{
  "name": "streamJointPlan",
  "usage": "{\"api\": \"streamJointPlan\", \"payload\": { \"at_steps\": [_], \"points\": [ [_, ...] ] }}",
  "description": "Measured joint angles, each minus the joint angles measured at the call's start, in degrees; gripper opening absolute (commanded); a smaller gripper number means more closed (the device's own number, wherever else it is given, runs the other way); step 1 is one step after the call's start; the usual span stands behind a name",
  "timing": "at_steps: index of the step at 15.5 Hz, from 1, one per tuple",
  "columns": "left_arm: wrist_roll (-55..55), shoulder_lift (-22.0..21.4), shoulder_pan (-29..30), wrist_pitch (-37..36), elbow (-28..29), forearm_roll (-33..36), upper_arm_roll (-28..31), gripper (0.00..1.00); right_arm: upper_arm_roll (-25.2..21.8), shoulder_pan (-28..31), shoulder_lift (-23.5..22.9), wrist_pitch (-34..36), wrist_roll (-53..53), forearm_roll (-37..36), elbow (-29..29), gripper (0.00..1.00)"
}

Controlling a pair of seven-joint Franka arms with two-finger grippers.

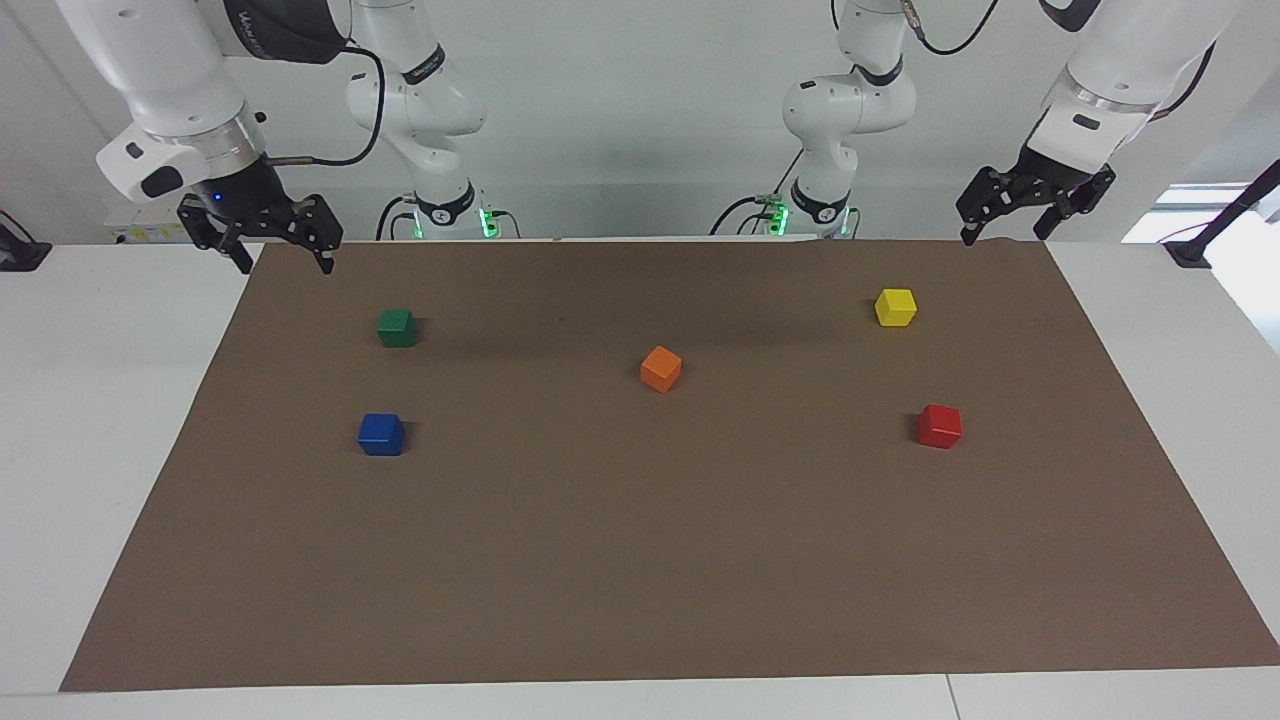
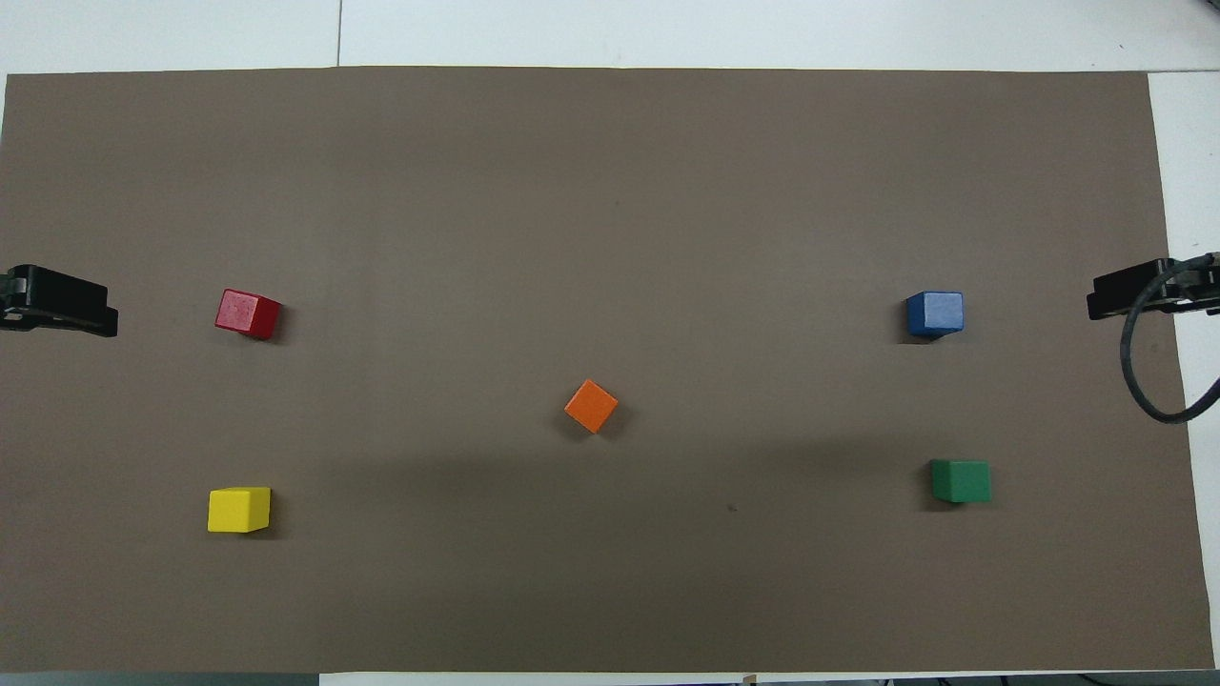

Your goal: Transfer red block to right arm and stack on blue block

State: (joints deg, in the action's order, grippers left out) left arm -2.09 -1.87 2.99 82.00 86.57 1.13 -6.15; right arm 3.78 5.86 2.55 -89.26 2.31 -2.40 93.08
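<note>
A brown mat (image 1: 640, 560) covers most of the white table (image 1: 110, 400) and fills much of the facing view. The two arms hang along the top edge of that view. The right arm (image 1: 170, 90) comes down in the upper left corner, and the right gripper (image 1: 283, 262), with its small blue light, hovers over the mat's upper left corner, fingers spread wide and empty. In the upper right, the left gripper (image 1: 1003, 238) hangs over the mat's upper right corner, also spread wide with nothing in it.

Five cubes lie well apart on the mat. The red block (image 1: 940, 426) sits right of centre in the facing view, below the yellow block (image 1: 895, 307). The blue block (image 1: 381, 434) sits left of centre at about the same height in the frame, below the green block (image 1: 397, 327). The orange block (image 1: 661, 368) lies in the middle.

Nothing has been picked up, so the step in hand looks to be the left arm's reach for the red block. In the overhead view that cube is turned slightly, so the fingers should be rotated to meet two flat faces squarely. Gripping it low or to one end would leave a bare face for the right gripper to take at the handover. The descent should come straight down, well clear of the yellow block.
</note>
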Motion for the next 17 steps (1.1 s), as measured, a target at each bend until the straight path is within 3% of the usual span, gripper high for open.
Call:
{"api": "streamJointPlan", "payload": {
  "at_steps": [12,17],
  "points": [
    [-0.05,0.02,0.39,1.19,0.77,0.00,0.04,1.00,-0.07,0.81,0.10,0.76,0.12,1.68,1.17,1.00],
    [0.05,-0.42,1.21,7.43,3.78,0.00,0.21,1.00,-0.06,0.80,0.53,1.30,0.22,2.12,1.35,1.00]
  ]
}}
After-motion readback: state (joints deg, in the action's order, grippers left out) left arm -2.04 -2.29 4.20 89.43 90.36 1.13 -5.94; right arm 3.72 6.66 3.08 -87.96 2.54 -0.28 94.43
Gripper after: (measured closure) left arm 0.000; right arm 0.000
